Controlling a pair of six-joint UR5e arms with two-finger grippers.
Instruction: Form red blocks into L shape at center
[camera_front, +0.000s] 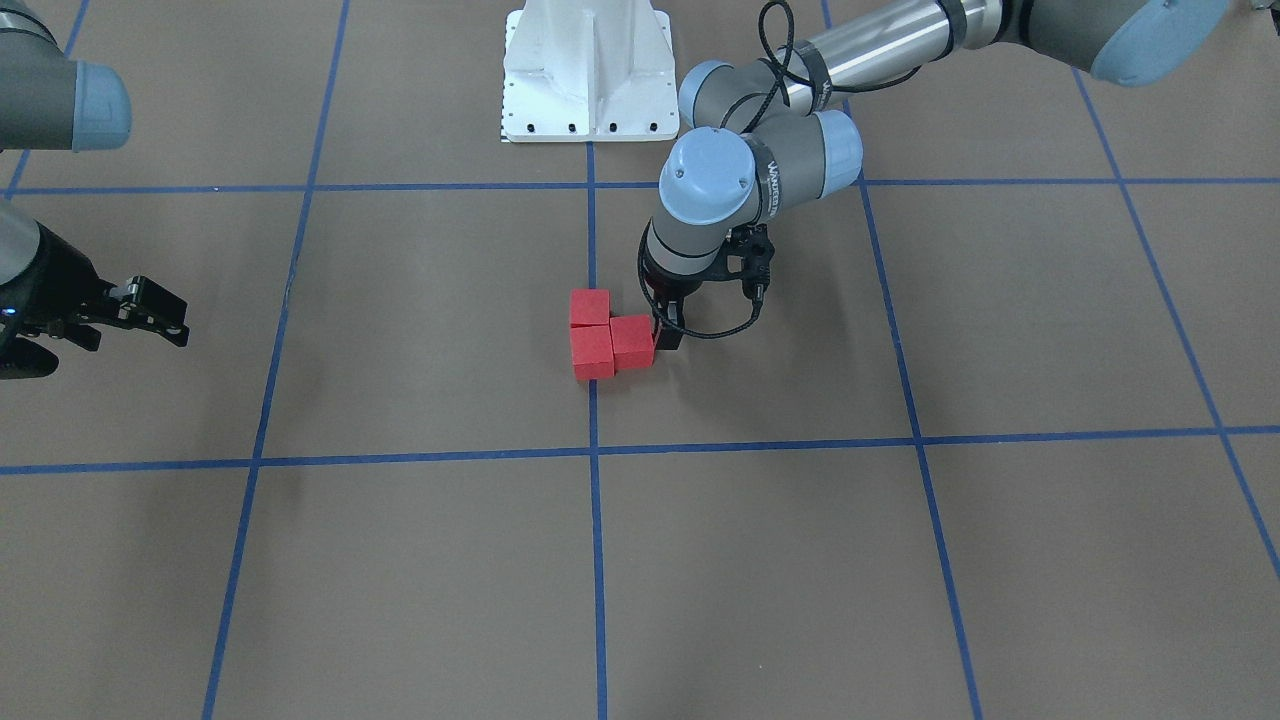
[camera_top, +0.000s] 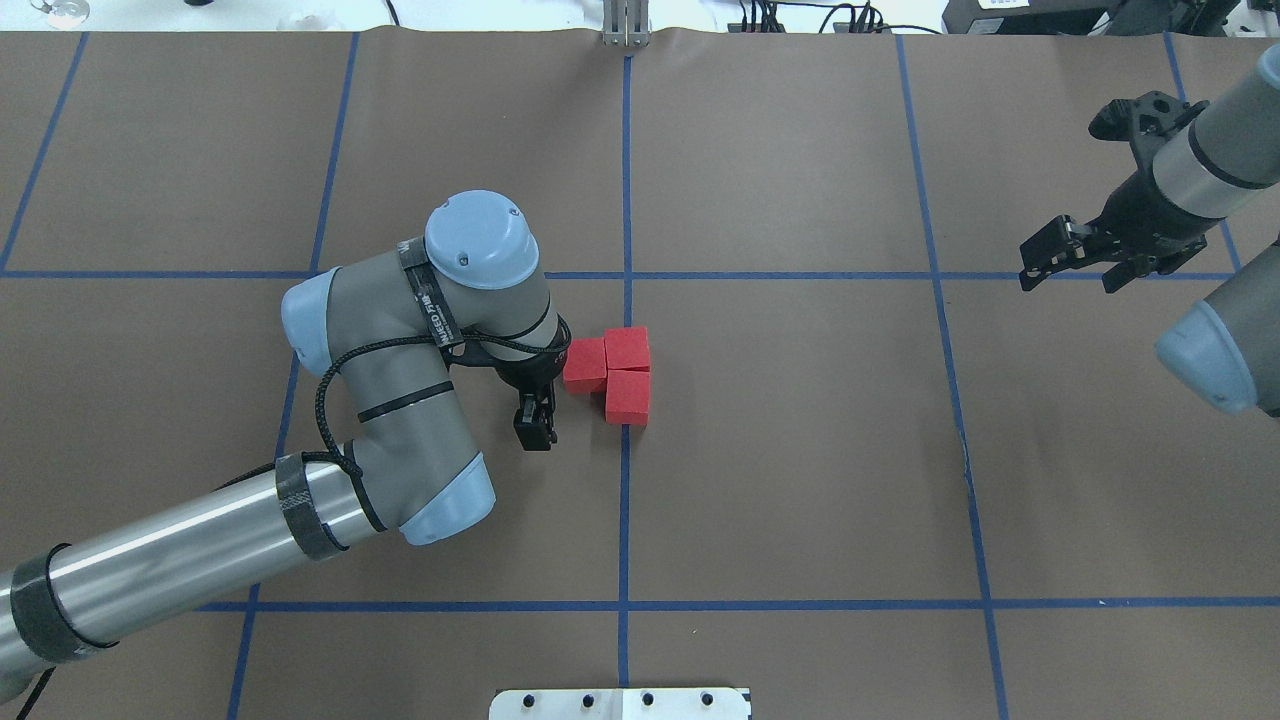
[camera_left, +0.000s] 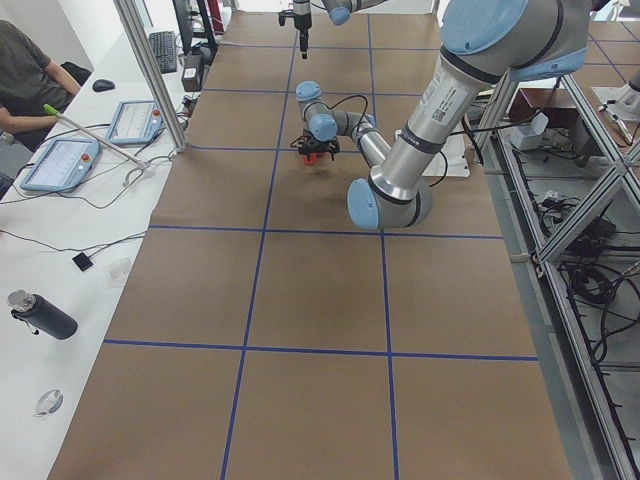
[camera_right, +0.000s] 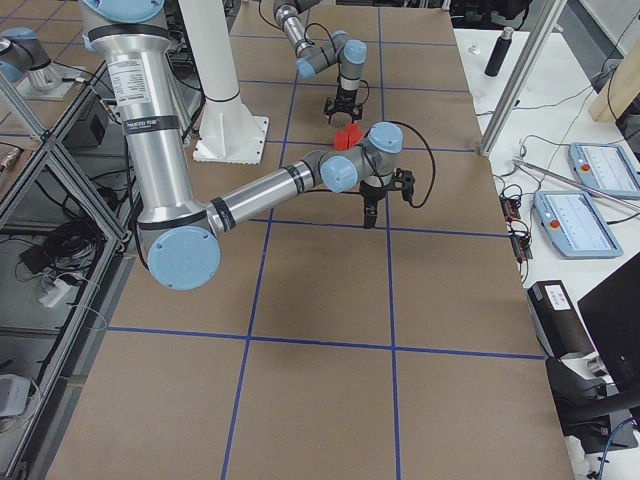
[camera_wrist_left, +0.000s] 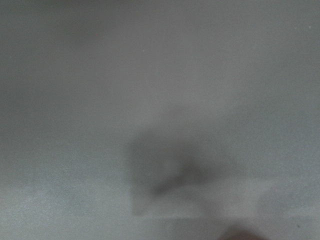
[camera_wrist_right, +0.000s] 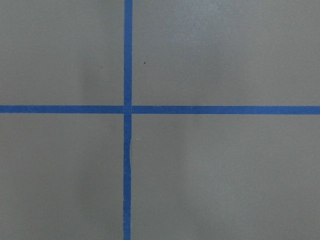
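Three small matte red cubes (camera_front: 592, 353) are found at the centre of the brown paper-covered table (camera_top: 800, 450), on the blue tape line (camera_top: 626, 180) that runs away from the robot. An L is formed by them. The far cube (camera_top: 627, 348) and the near cube (camera_top: 627, 397) are lined up along the tape and touch. The third cube (camera_top: 585, 365) is set against the left side of the far one.

The left gripper (camera_top: 538, 402) is held low over the table just left of the cubes. Its fingers are spread apart, and nothing is held between them. One finger (camera_front: 668, 335) is seen right beside the third cube, but whether it touches cannot be told. Only a grey blur is given by the left wrist view.

The right gripper (camera_top: 1070, 275) is held at the far right of the table, well apart from the cubes. Its fingers are spread and nothing is held. A crossing of tape lines (camera_wrist_right: 128, 109) is shown in its wrist view.
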